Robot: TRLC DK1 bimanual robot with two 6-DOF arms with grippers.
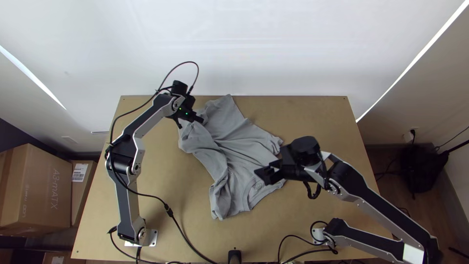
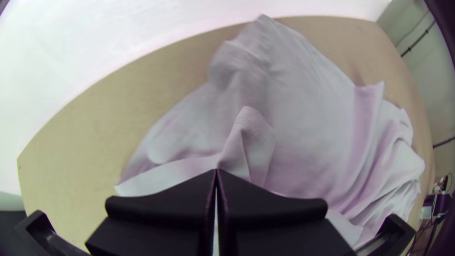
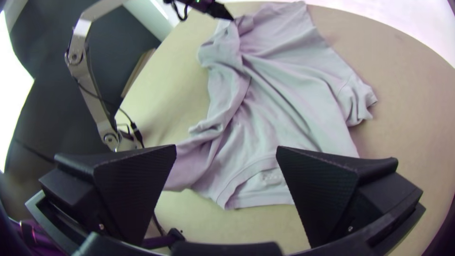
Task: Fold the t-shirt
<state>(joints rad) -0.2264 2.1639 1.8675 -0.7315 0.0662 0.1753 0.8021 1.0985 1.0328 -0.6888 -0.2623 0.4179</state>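
Note:
In the top view my left gripper (image 1: 189, 120) is at the grey t-shirt's (image 1: 234, 146) far left corner, and my right gripper (image 1: 266, 174) is over its near right part, beside the collar. The shirt lies unevenly spread, its left side bunched into long folds. In the left wrist view the left gripper (image 2: 216, 171) is shut on a pinched, raised fold of the shirt (image 2: 303, 123) near a stitched hem. The right gripper (image 3: 226, 148) stands open above the collar of the shirt (image 3: 284, 95), with nothing between its fingers.
The wooden table (image 1: 161, 195) has bare surface around the shirt. A black cable (image 1: 178, 230) runs across its near left part. A small dark post (image 1: 235, 256) stands at the near edge, and cardboard boxes (image 1: 39, 186) are left of the table.

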